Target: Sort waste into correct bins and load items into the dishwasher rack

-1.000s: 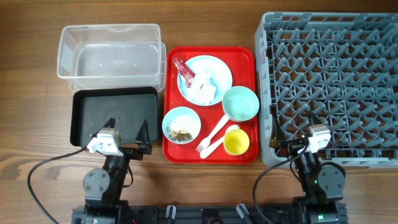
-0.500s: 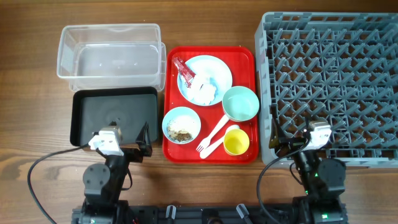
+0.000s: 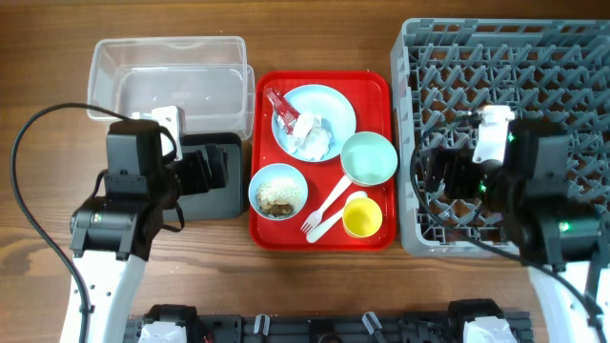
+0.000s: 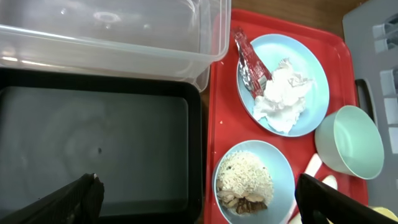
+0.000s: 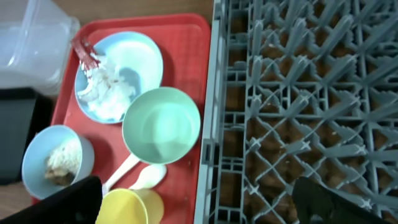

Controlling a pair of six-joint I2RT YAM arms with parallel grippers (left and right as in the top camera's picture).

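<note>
A pale blue plate (image 3: 331,103) on the red tray holds crumpled white tissue (image 3: 310,138) and a red wrapper (image 3: 280,105). One blue bowl (image 3: 278,191) holds rice and brown scraps (image 4: 245,183). The teal bowl (image 3: 369,158) is empty. The yellow cup (image 3: 362,218) and the white fork and spoon (image 3: 327,207) lie at the tray's front. My left gripper (image 4: 199,199) is open and empty above the black tray's (image 4: 93,143) right edge. My right gripper (image 5: 193,202) is open and empty above the grey rack's (image 5: 311,93) left edge.
The clear tub (image 3: 167,76) stands behind the black tray (image 3: 227,195), which my left arm partly hides. The red tray (image 3: 374,95) lies between the bins and the rack (image 3: 534,76). Cables run from both arms toward the table's front edge.
Both arms have lifted from the table's front edge and moved back. The left one is now over the black tray, the right one over the rack's left side.
</note>
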